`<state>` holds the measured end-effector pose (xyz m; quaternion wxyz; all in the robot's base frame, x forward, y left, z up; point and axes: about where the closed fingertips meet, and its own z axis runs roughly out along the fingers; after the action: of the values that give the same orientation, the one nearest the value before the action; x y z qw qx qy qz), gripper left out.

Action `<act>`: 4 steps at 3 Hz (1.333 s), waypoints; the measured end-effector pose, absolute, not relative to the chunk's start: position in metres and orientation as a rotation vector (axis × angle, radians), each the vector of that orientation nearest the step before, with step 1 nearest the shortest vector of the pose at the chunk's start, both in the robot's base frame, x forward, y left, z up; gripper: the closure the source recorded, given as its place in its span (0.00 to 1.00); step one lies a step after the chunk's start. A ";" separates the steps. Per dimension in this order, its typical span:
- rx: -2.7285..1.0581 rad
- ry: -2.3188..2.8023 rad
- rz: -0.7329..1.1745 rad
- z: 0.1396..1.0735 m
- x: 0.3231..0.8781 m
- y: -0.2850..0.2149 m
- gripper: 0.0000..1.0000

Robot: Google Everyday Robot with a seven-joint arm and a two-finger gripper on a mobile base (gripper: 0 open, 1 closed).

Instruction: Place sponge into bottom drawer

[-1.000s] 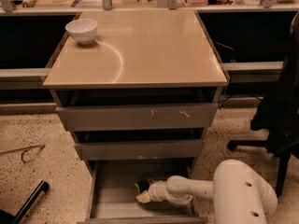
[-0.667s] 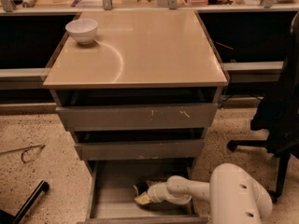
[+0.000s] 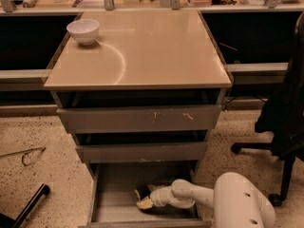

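The bottom drawer (image 3: pixel 114 184) stands pulled out at the foot of the grey cabinet, its plain grey floor showing. My white arm reaches down into it from the lower right. My gripper (image 3: pixel 144 198) is low inside the drawer, left of middle. The sponge (image 3: pixel 143 203) shows as a pale yellow patch at the gripper's tip, with a dark part above it, close to the drawer floor. Whether it rests on the floor I cannot tell.
A white bowl (image 3: pixel 83 31) sits at the back left of the beige cabinet top (image 3: pixel 142 51). The two upper drawers (image 3: pixel 140 118) are slightly open. A black office chair (image 3: pixel 285 122) stands at the right. Another chair's black leg reaches over the speckled floor at the lower left.
The arm has shifted a little, with the gripper and sponge staying low in the bottom drawer. Nothing else has moved.
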<state>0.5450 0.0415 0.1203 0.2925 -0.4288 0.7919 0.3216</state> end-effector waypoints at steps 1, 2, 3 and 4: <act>-1.143 2.110 0.857 0.120 0.545 0.042 0.58; -1.143 2.110 0.857 0.120 0.545 0.042 0.35; -1.143 2.110 0.857 0.120 0.545 0.042 0.12; -1.143 2.110 0.857 0.120 0.545 0.042 0.00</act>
<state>0.5449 0.0417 0.1202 0.2924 -0.4289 0.7919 0.3218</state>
